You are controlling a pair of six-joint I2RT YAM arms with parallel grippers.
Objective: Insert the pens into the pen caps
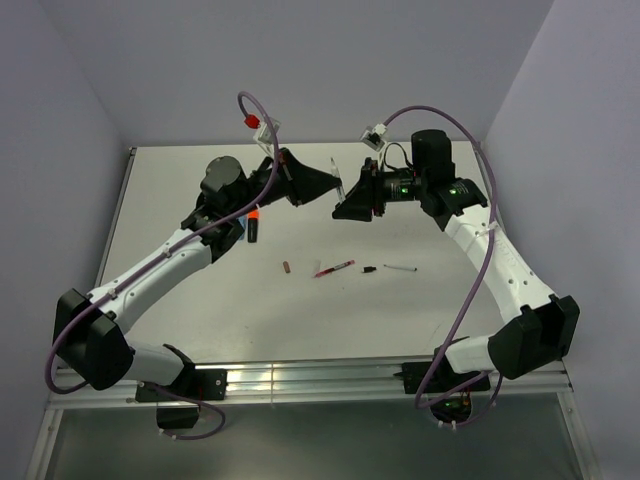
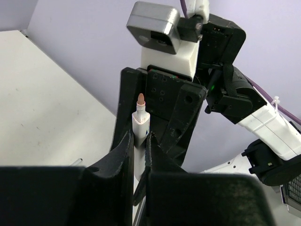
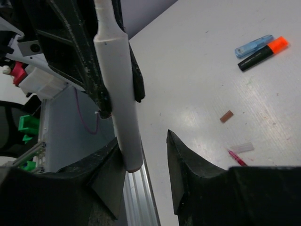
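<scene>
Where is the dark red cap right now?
The dark red cap lies on the table, left of centre in the top view, just left of the red pen and nearer the arm bases than the black-and-orange marker.

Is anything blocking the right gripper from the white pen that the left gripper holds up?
Nothing visible does. The left gripper is shut on the white pen. The pen's end sits inside the gap of the open right gripper, close against one finger, with bare space to the other.
</scene>
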